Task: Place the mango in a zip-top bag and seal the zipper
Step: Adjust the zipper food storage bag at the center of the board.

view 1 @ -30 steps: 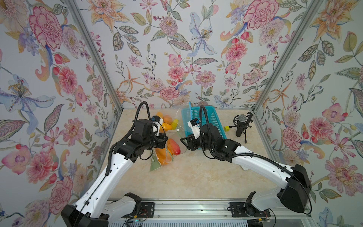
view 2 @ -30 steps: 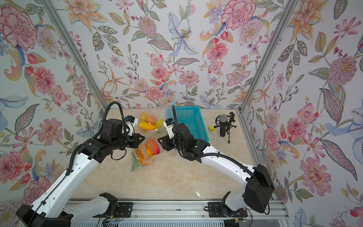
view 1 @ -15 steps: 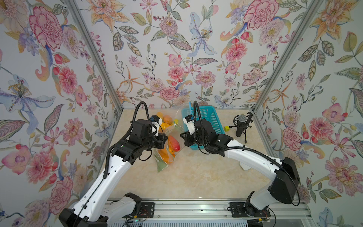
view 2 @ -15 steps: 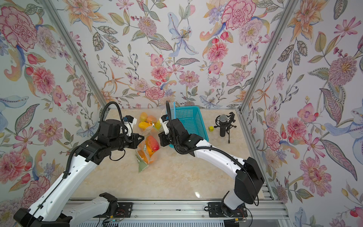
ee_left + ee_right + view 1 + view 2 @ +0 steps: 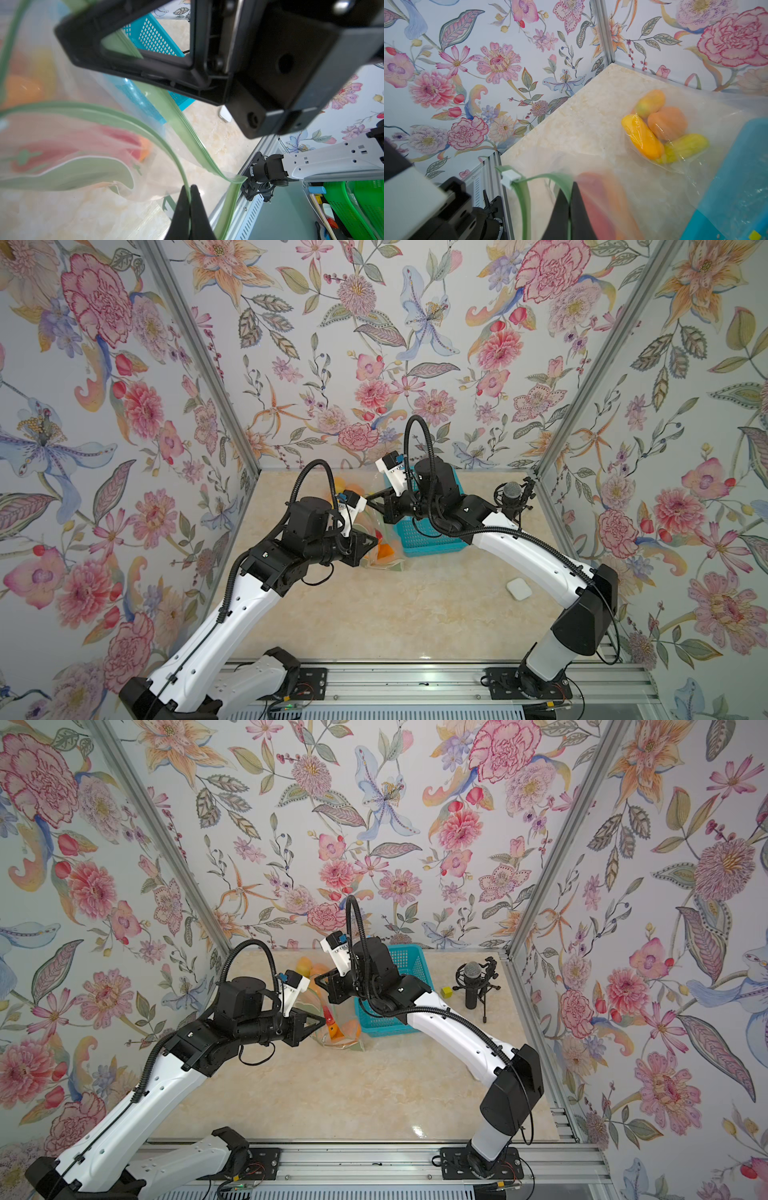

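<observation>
Low at the left, the left arm reaches level across the desk (image 5: 395, 614), left tool (image 5: 375, 544) pinching the green zipper strip (image 5: 133, 121) of the zip-top bag (image 5: 340, 1042), mango (image 5: 352, 1028) inside. Rightward, the right arm arches over the blue basket (image 5: 428, 539), right tool (image 5: 368, 502) clamped on that strip.
</observation>
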Available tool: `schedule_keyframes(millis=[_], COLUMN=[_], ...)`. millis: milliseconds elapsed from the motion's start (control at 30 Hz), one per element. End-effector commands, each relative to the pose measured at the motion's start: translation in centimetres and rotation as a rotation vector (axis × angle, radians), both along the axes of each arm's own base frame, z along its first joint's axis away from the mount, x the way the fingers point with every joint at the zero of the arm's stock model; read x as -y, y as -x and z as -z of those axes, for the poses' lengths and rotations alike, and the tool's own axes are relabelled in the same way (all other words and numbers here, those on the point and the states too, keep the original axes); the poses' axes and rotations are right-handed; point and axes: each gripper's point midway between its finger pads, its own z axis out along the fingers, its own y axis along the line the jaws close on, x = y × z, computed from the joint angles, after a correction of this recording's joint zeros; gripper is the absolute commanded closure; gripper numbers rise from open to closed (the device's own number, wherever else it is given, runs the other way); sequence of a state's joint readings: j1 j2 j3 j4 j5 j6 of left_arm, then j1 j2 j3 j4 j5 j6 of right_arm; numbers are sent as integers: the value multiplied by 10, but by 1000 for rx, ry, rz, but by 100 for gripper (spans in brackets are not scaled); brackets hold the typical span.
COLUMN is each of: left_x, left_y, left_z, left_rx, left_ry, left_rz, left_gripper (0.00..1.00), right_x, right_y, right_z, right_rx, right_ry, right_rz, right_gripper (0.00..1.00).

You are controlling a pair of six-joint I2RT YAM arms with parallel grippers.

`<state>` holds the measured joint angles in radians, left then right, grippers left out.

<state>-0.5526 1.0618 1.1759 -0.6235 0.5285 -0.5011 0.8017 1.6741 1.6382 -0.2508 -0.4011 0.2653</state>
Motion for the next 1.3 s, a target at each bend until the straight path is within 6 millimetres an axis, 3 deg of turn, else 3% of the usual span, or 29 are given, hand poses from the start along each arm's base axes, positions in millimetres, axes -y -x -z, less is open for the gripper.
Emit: schedule_keyframes(millis=[0,100,267,433,567,800,1100,1267], left_x=[1,-3,-19,-48,-69,-92,-89,-77], left_y=[2,-1,-9,-14,-23,-40,-28,-23], left_z=[-12,-16,-32,-70,-86,-85,-86,-82], left_rx=[58,88,158,290,355,419,549,536], left_ry=[16,9,-25,-33,-73,-80,90,190], left_rz=[19,-7,-71,-172,-246,-265,-92,25], left_gripper=[88,61,40,15,11,4,2,2], right_x=[-4,2,6,10,10,10,22,27], right_y=[14,11,12,14,16,22,37,45], right_z=[8,29,47,45,42,39,30,35], right_rx=[-55,-102,-143,-145,-147,-145,-151,-184], right_ry=[-13,12,29,18,5,-17,-72,-97], right_rz=[-119,-113,-127,-151,-179,-227,-373,-450], right_gripper=[100,100,100,100,100,100,100,100])
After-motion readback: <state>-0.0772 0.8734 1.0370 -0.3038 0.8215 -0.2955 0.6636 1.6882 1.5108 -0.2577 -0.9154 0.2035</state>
